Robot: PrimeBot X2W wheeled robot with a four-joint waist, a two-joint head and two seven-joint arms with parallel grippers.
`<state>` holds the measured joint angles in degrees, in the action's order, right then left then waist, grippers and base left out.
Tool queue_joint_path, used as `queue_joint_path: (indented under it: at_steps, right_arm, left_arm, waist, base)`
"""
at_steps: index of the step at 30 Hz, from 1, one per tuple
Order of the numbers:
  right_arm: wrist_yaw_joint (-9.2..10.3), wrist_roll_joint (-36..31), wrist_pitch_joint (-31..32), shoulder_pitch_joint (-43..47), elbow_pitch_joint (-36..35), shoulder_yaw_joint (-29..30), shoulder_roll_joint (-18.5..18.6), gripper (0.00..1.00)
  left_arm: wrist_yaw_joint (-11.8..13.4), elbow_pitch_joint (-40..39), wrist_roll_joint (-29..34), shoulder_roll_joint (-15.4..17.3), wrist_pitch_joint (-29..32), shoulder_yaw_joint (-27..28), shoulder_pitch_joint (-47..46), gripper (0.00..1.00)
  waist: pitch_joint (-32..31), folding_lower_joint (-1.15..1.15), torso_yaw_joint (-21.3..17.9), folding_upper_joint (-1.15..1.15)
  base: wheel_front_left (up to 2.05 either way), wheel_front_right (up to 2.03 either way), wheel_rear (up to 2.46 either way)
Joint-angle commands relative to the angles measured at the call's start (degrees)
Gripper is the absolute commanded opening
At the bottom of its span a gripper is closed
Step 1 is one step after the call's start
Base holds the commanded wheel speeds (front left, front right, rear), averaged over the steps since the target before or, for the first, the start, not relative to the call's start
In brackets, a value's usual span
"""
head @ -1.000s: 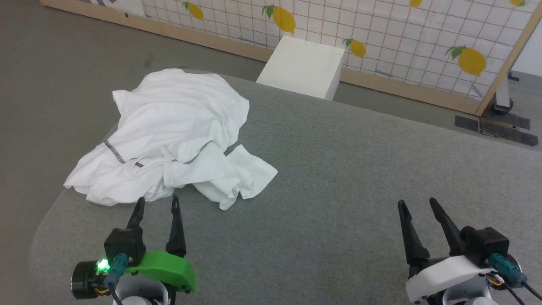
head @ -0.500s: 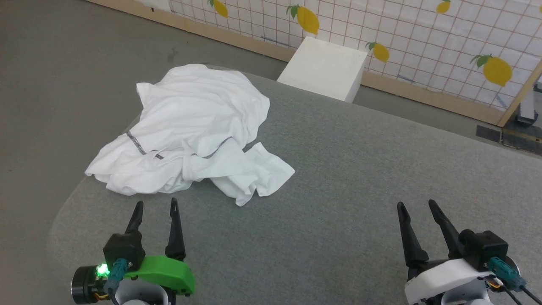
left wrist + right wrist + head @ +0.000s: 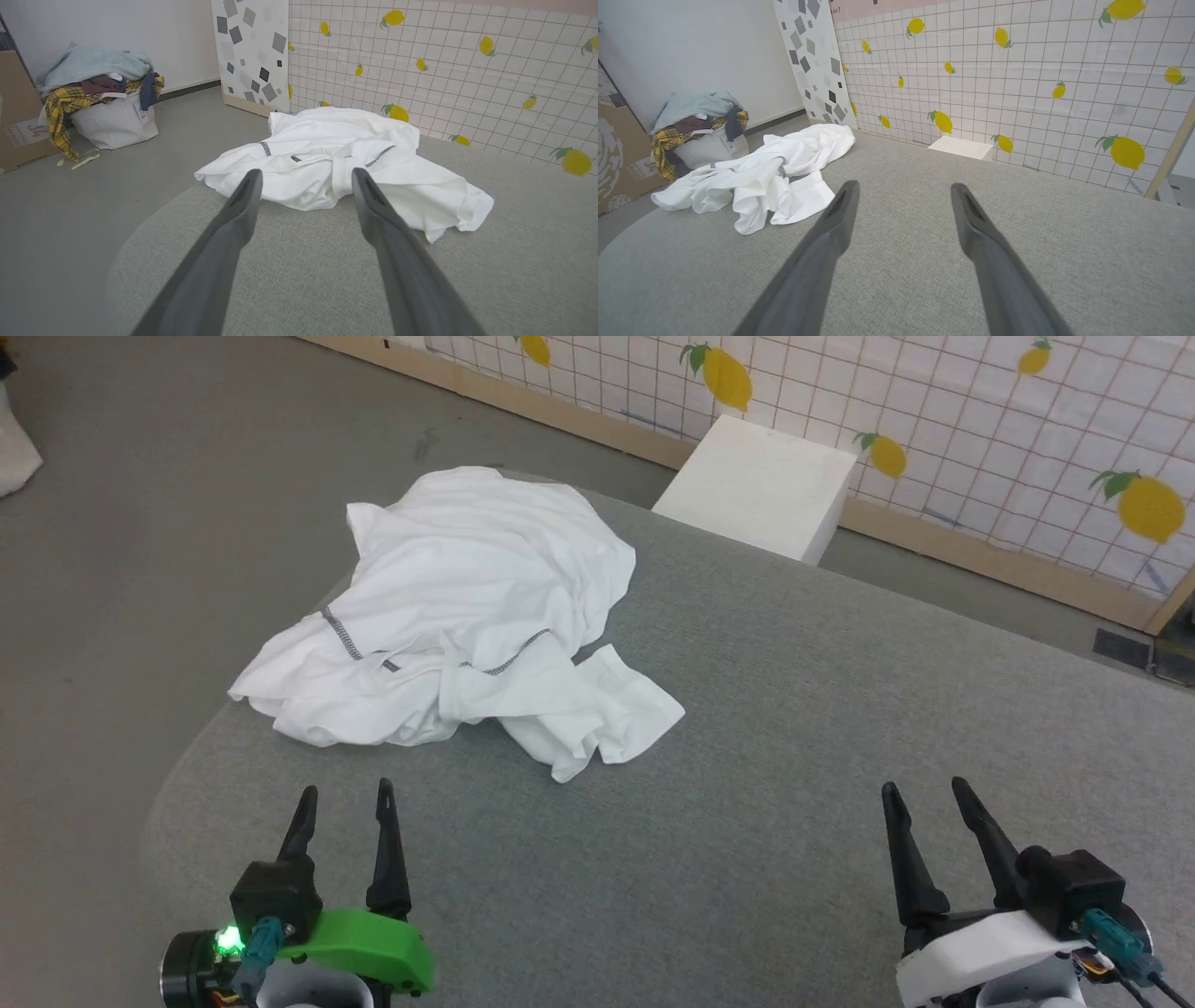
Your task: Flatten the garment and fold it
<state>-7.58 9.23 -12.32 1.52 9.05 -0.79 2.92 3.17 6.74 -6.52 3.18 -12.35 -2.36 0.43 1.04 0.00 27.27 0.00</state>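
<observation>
The garment (image 3: 467, 616), a white T-shirt with grey speckled seam stitching, lies crumpled in a heap at the far left of the grey table (image 3: 747, 803). One edge of it hangs over the table's left rim. My left gripper (image 3: 345, 793) stands open just short of the heap, nothing between its fingers. In the left wrist view the garment (image 3: 341, 158) lies straight ahead of the left gripper (image 3: 306, 175). My right gripper (image 3: 920, 789) is open at the near right, far from the cloth. In the right wrist view the garment (image 3: 761, 172) lies off to the left of the right gripper (image 3: 903, 186).
A rigid white box (image 3: 761, 485) stands beyond the table's far edge, against a lemon-patterned tiled screen (image 3: 934, 411). On the floor to the left sits a white laundry basket (image 3: 112, 121) heaped with clothes, next to a cardboard box (image 3: 18, 116). The table's rounded left corner (image 3: 177, 793) lies near my left gripper.
The head camera has turned left, so the whole scene has shifted right in view. Both grippers have moved slightly left over the table and stay open. The garment has not moved on the table.
</observation>
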Motion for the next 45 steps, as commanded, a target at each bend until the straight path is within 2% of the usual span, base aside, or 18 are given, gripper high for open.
queue_joint_path:
  at_steps: [1,17,27,31,35,39,41,45]
  right_arm:
    - [0.08,0.33,-0.73,0.86,0.43,0.08,-0.03,1.00]
    - [0.09,2.35,-2.61,1.25,1.99,-0.50,-0.04,1.00]
    - [0.09,2.14,-2.68,1.11,1.87,-0.43,-0.04,1.00]
    - [0.09,2.05,-2.67,0.88,1.64,-0.36,-0.04,1.00]
    - [0.09,1.82,-2.04,-0.08,0.99,-0.65,-0.04,1.00]
    - [0.09,0.17,-0.57,-2.23,-0.71,-0.65,-0.04,1.00]
    - [0.09,-0.76,0.37,-3.19,-1.89,-0.48,-0.04,1.00]
    - [0.09,-2.46,1.90,-5.07,-3.98,-0.08,-0.04,1.00]
  left_arm:
    - [0.51,0.23,-0.75,-0.26,-0.70,0.01,0.82,1.00]
    - [0.99,1.43,-1.83,-0.30,-2.58,-0.35,1.11,1.00]
    - [0.91,1.37,-2.07,-0.30,-2.64,-0.16,0.98,1.00]
    - [-0.98,2.19,-3.01,-0.27,-2.64,-0.42,-1.30,1.00]
    - [-4.25,6.17,-5.07,1.41,-2.04,0.43,-9.85,1.00]
    - [-7.75,13.09,-9.75,3.46,3.21,1.69,-20.99,1.00]
    - [-8.96,17.40,-12.81,4.71,8.92,1.95,-26.26,1.00]
    - [-9.81,25.85,-18.10,6.68,21.65,2.46,-35.02,1.00]
  waist:
    - [0.01,0.00,0.53,0.00]
    - [-0.25,0.00,3.96,0.00]
    - [-0.08,0.00,3.48,0.00]
    - [0.50,0.00,3.15,0.00]
    - [2.61,0.00,1.76,0.00]
    - [6.66,0.00,-1.23,0.00]
    - [9.44,0.00,-3.15,0.00]
    - [14.59,0.00,-7.22,0.00]
  base:
    - [0.00,0.00,0.00]
    - [0.00,0.00,0.00]
    - [0.00,0.00,0.00]
    - [0.00,0.00,0.00]
    - [0.00,0.00,0.00]
    - [0.00,0.00,0.00]
    - [0.00,0.00,0.00]
    - [0.00,0.00,0.00]
